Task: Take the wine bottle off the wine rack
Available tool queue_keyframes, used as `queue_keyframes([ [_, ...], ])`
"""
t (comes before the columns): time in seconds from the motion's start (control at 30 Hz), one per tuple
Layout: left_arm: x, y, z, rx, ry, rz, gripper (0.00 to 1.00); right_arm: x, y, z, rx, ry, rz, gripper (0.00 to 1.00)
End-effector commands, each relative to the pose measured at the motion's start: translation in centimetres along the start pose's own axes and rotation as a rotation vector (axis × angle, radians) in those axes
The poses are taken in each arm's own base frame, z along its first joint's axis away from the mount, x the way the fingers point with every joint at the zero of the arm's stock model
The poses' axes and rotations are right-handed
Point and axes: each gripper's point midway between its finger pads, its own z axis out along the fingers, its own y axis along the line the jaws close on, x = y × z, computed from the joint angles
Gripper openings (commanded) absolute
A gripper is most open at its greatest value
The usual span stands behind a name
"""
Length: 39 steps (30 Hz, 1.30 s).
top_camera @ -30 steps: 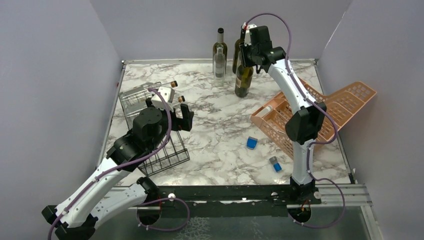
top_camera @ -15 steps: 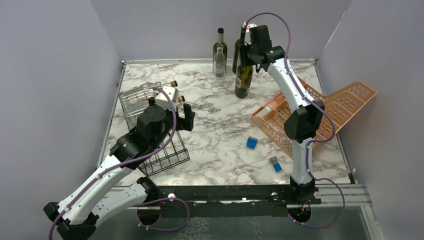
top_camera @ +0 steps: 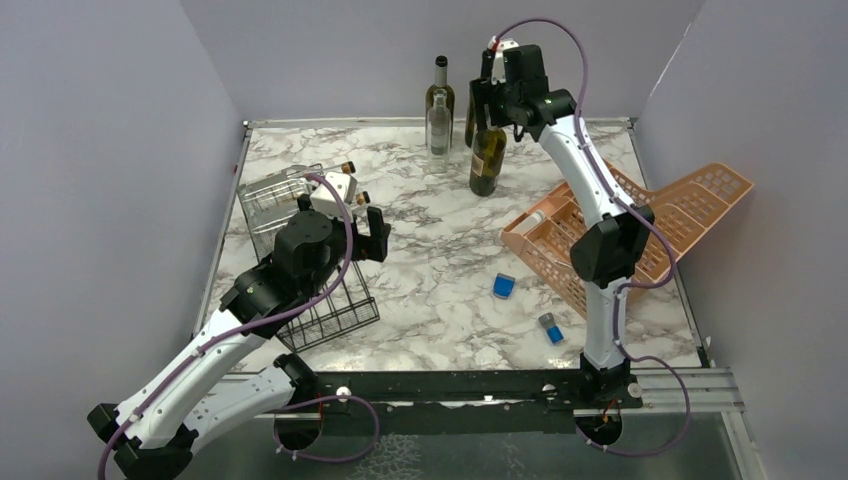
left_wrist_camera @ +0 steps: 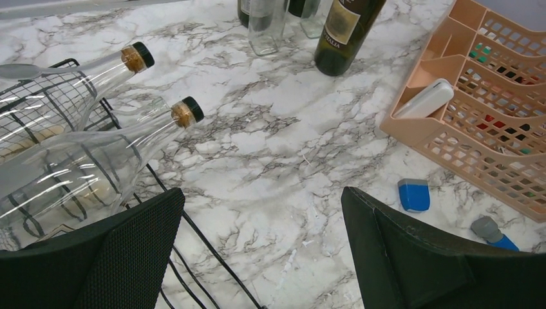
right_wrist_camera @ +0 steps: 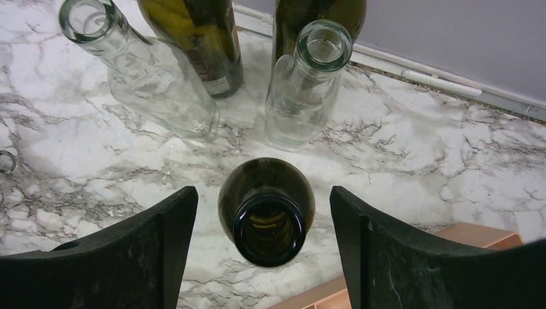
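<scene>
- Wine bottle (left_wrist_camera: 96, 161) of clear glass, black-capped, lies on its side in the wine rack (top_camera: 335, 312) at the left of the table. Its neck pokes out past the wire toward the middle.
- A second clear bottle (left_wrist_camera: 71, 90) lies just beside it in the rack, farther back.
- Left gripper (left_wrist_camera: 263, 193) hangs off the rack's open end with its claw spread wide and nothing between the fingers. The near neck sits up and to its left, untouched.
- Right gripper (right_wrist_camera: 262, 193) is over at the far side, claw wide too, one finger either side of the open mouth of a dark green bottle (top_camera: 487, 160).
- That green one stands upright on the marble near two standing clear bottles (right_wrist_camera: 302, 90), and no pad meets its glass in the wrist view.
- My read: the green bottle is parked and needs nothing more, so the right arm only has to lift clear.
- The step in hand looks like the right arm's release of the green bottle and its move clear.
- Next move calls for swinging the open claw over the near rack bottle's neck below the cap and closing firmly on it.
- Then it should draw the bottle out along its own length.
- Smooth glass could slip, and a crooked pull could drag the light wire frame or nudge the neighbour.
</scene>
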Motion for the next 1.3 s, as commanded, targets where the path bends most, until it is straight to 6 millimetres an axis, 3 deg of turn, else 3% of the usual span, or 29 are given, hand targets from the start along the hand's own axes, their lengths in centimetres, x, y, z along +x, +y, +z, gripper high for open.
queue_keyframes([
  [0.0,-1.6,-0.7,-0.4,0.03,-0.045,-0.056,0.99,-4.3,-0.1,-5.4,-0.014,-0.125,0.013,0.79],
  [0.27,-1.9,-1.1,-0.8,0.051,-0.054,-0.095,0.99,-3.5,0.9,-11.3,-0.093,-0.196,0.098,0.79],
  [0.43,-2.2,-1.1,-1.1,0.057,-0.063,-0.109,0.99,-2.2,5.0,-15.3,-0.333,-0.269,0.161,0.79],
  [0.53,-2.4,-1.1,-1.3,0.059,-0.07,-0.122,0.99,-0.4,6.7,-16.8,-0.44,-0.312,0.181,0.82],
  [0.67,-2.7,-1.1,-1.4,0.058,-0.076,-0.131,0.99,2.9,10.9,-18.0,-0.686,-0.284,0.235,0.84],
  [0.77,-2.7,-1.0,-1.3,0.051,-0.076,-0.128,0.99,6.3,14.8,-16.9,-0.822,-0.174,0.292,0.84],
  [0.93,-2.7,-1.2,-1.0,0.05,-0.068,-0.126,0.99,11.4,20.8,-14.1,-0.874,-0.014,0.316,0.84],
  [1.1,-2.6,-1.0,-1.1,0.044,-0.07,-0.128,0.99,14.9,25.6,-12.5,-0.921,0.079,0.363,0.82],
  [1.27,-2.2,-0.7,-1.1,0.033,-0.065,-0.125,0.99,17.7,28.5,-9.5,-0.945,0.169,0.49,0.8],
])
